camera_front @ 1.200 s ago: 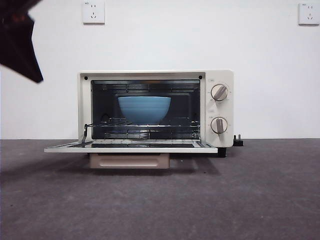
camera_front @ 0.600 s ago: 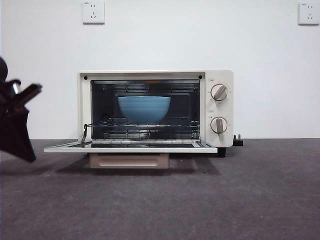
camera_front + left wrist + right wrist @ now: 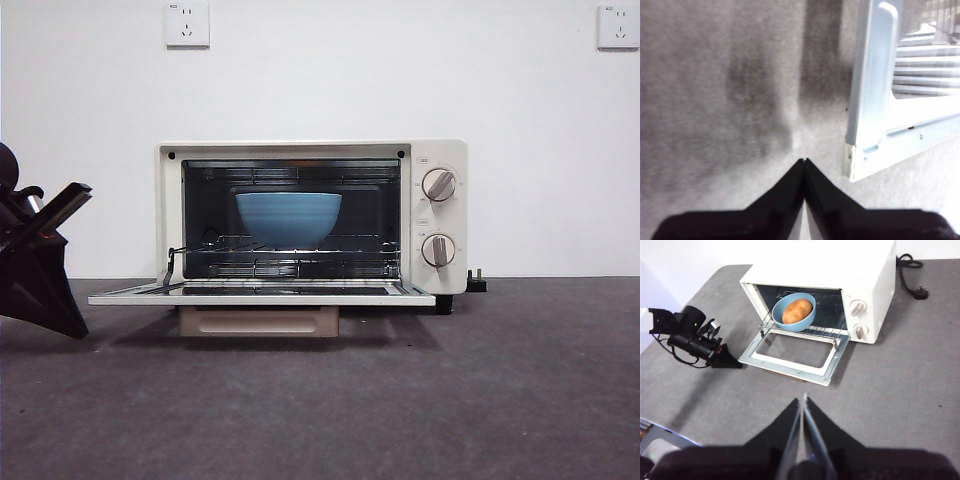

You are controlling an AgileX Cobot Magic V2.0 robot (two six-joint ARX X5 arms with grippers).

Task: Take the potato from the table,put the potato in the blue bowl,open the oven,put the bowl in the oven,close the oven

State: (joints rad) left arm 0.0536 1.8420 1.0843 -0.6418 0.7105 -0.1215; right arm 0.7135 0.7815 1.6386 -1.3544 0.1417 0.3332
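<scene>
Both black fingers of the left gripper [image 3: 804, 161] meet at their tips, low over the dark grey table [image 3: 500, 400] beside the open door's corner of the cream-white oven [image 3: 310, 215]. Inside that oven, on its wire rack, sits the ribbed blue bowl [image 3: 794, 311] holding the orange-brown potato [image 3: 796, 311]. High above the table before the oven, the right gripper [image 3: 804, 398] is likewise pressed together and empty.

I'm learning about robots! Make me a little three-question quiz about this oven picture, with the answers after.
1. True or false: the oven door is shut.
2. What lies inside the blue bowl? A) an apple B) the potato C) nothing
3. Which end effector sits low near the open door's corner, left or right?

Key:
1. False. The door lies folded down flat.
2. B. The right wrist view shows it from above.
3. The left end effector, jaws closed; it shows in the front view too. The right end effector is high above the table.
</scene>
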